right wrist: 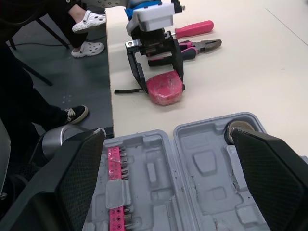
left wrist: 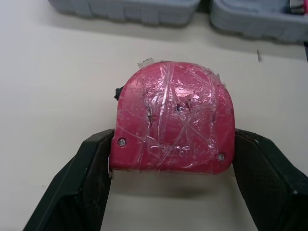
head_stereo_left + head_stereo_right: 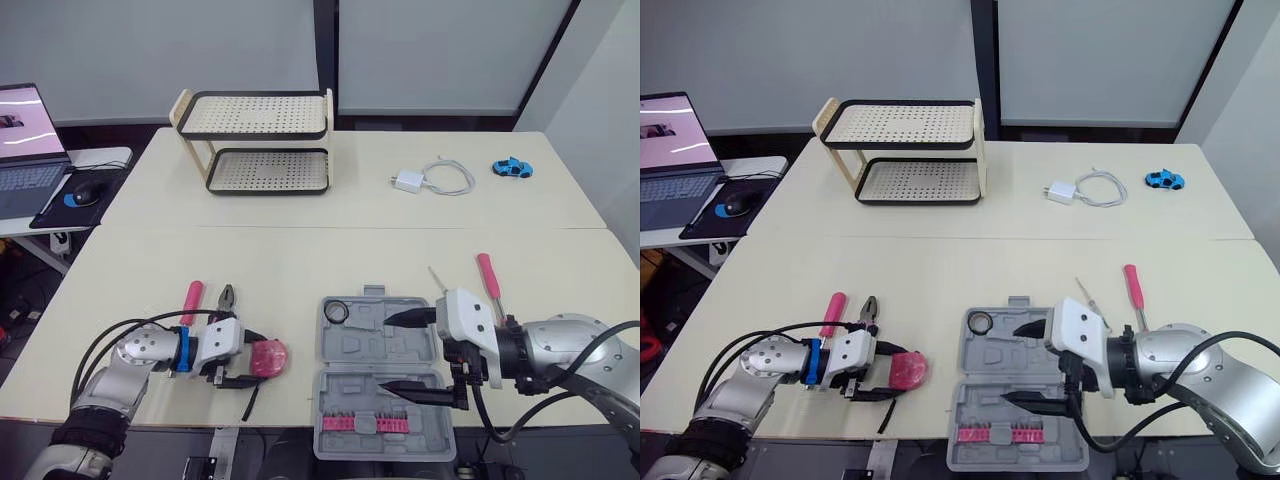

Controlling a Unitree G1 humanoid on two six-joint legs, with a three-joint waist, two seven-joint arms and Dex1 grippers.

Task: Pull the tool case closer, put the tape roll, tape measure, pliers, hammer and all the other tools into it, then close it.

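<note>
The grey tool case (image 3: 350, 345) lies open at the table's front edge, with a tape roll (image 3: 336, 311) in its far left corner and a pink bit strip (image 3: 365, 423) in the near half. My right gripper (image 3: 385, 352) hovers over the case, open wide and holding nothing. To the left, my left gripper (image 3: 250, 362) is shut on the pink tape measure (image 2: 175, 120), which is just off the table. Pliers (image 3: 225, 300) and a pink-handled tool (image 3: 192, 300) lie just behind that gripper. A pink-handled screwdriver (image 3: 488, 275) and a thin metal tool (image 3: 437, 278) lie right of the case.
A two-tier rack (image 3: 255, 140) stands at the back left. A white charger with its cable (image 3: 425, 180) and a blue toy car (image 3: 511, 168) sit at the back right. A laptop (image 3: 25, 140) and mouse (image 3: 85, 192) are on a side desk. A person's shoes (image 1: 91, 21) are on the floor.
</note>
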